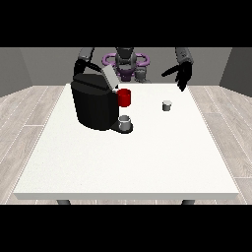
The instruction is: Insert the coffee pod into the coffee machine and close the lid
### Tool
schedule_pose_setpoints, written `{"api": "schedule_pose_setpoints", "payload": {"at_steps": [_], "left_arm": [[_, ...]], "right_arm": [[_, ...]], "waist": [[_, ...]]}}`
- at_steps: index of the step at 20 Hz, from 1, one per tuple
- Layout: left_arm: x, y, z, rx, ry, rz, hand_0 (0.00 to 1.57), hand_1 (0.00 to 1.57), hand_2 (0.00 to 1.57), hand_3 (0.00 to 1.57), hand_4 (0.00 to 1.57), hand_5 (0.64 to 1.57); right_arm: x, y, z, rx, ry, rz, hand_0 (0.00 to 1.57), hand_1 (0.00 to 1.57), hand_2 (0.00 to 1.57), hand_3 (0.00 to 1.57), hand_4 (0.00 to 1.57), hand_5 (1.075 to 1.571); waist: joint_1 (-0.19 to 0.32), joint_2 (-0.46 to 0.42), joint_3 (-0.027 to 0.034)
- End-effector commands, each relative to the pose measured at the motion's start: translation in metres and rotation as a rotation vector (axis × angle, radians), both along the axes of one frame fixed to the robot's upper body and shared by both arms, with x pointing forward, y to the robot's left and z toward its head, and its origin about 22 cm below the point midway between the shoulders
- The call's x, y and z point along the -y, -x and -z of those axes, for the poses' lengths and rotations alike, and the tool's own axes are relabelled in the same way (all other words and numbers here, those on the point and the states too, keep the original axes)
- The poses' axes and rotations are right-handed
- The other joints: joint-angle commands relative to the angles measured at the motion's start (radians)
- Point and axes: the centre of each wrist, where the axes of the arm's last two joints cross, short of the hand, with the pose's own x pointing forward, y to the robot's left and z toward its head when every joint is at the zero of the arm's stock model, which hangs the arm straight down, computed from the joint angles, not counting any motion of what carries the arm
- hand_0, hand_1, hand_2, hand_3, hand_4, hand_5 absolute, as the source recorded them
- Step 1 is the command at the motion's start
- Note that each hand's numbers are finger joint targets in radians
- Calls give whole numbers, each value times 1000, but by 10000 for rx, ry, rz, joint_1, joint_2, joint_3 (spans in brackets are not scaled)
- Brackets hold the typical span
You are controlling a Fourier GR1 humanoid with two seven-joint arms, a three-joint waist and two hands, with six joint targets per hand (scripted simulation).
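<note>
**Pod untouched, lid up, hand hanging far of it**

While the pod (pixel 167 105) sits alone on the worktop (pixel 123 162), right of centre and well apart from the machine (pixel 94 104), nothing has hold of it. The hand at the view's right (pixel 182 75) hangs over the far right edge, fingers drooping and relaxed, empty, beyond the pod and not touching it. The other hand can be made out only in part; that arm goes down behind the machine, so I cannot tell its state.

The machine stands at the left, its grey lid (pixel 110 76) tilted up and open. Its red pod holder sticks out on its right side, and a grey cup (pixel 125 122) sits on the tray at its near right foot.

Risks, as I judge them:
- The pod is small and squat; fingers coming down off-centre could knock it over or push it away across the worktop.
- Carrying it left to the opening means coming up to the red holder, which a low hand could bump.
- A pod set in crooked might keep the lid from shutting fully.
- Pressing the lid from one side could shift the machine.
</note>
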Motion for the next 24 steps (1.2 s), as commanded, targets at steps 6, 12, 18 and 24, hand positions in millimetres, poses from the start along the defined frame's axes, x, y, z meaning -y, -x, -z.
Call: {"api": "schedule_pose_setpoints", "payload": {"at_steps": [6, 12, 18, 24], "left_arm": [[-24, -23, 13, -273, -1693, -367, 0, 0, 0, 0, 0, 1571], [6, -45, 10, -876, -2561, 224, 0, 0, 0, 0, 0, 1571], [14, -59, 15, -73, -3212, -52, 760, 760, 877, 622, 0, 1571], [16, -61, 21, 886, -4510, 235, 1071, 1071, 1132, 931, 465, 1571]], "right_arm": [[-35, -4, -9, 397, 344, -375, 0, 0, 0, 0, 0, 1571], [-30, -38, -15, -360, -127, 12, 0, 0, 0, 0, 0, 1571], [-22, -39, 5, -505, -68, -31, 0, 0, 0, 0, 0, 1571], [-9, -40, 15, -373, -15, -72, 0, 0, 0, 0, 0, 1571]], "waist": [[-557, 1307, -8], [106, 1150, 0], [70, 1059, 2], [35, 1353, 4]]}}
